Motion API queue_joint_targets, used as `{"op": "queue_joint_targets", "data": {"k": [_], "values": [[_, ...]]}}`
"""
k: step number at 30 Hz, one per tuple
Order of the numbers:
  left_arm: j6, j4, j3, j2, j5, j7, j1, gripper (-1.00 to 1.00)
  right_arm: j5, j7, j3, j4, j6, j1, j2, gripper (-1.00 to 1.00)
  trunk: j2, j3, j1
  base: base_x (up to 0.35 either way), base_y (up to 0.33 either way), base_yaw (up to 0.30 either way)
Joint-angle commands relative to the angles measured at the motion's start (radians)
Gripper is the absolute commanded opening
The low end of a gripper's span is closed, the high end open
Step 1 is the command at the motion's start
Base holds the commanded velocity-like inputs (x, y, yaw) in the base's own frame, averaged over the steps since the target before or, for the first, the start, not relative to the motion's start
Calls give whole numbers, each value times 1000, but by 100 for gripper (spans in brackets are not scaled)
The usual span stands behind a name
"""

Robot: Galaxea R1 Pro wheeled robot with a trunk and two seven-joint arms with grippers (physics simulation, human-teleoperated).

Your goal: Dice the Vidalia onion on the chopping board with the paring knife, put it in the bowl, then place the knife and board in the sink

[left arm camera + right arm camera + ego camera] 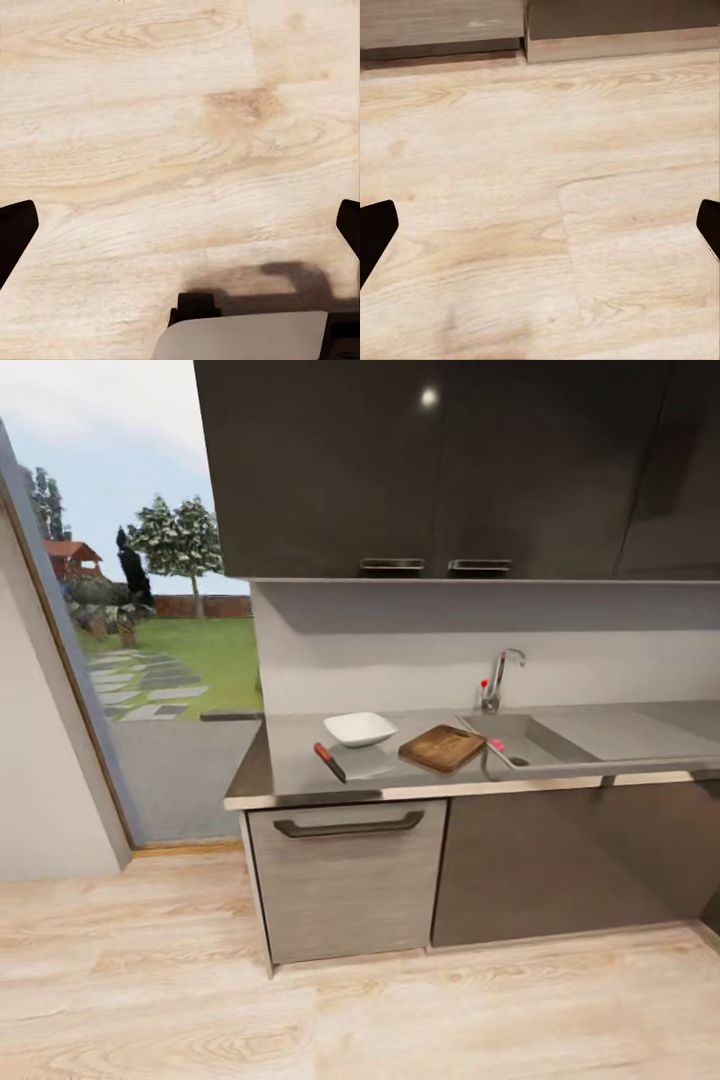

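In the head view the grey countertop (290,765) carries a white bowl (360,728), a red-handled paring knife (329,762) in front of it and the dark wooden chopping board (442,747) to its right. The board reaches the left rim of the steel sink (540,745), which has a chrome tap (497,680) behind it. A small pinkish thing (497,744) lies at the basin's left edge; I cannot tell whether it is the onion. My left gripper (180,232) and right gripper (540,232) both hang open over the wood floor, fingers wide apart and empty.
Dark upper cabinets (450,470) overhang the worktop. A drawer front with a bar handle (348,826) sits below the bowl. A tall window onto a garden (150,660) stands to the left. Light plank floor (300,1010) lies between me and the cabinets.
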Motion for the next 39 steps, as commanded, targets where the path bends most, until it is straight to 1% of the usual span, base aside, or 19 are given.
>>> {"op": "queue_joint_targets", "data": {"k": [1, 4, 11, 23, 34, 39], "values": [[-2, -1, -1, 0, 0, 0, 0, 100, 1, -3, 0, 1, -3, 0, 0, 100, 0, -1, 0, 225, -240, 270], [-2, -1, -1, 0, 0, 0, 0, 100, 0, -3, 0, 1, -3, 0, 0, 100, 0, -1, 0, 215, -229, 270], [-2, 2, 1, -2, 1, 0, 0, 100, 0, -3, 0, 1, -3, 0, 0, 100, 0, -1, 0, 28, -63, 252], [0, 2, 1, -3, 0, 0, 0, 100, 0, -3, 0, 1, -4, 0, -1, 100, 0, -1, 0, 1, -298, 222], [0, 2, 1, -3, 1, 0, 0, 100, 0, -2, 0, 1, -4, 0, -1, 100, 0, -1, 0, 36, -316, 24], [-2, 0, 2, -2, 3, 0, 0, 100, 0, -2, 0, 1, -4, 0, -1, 100, 0, 1, 0, 30, -69, -134]]}}
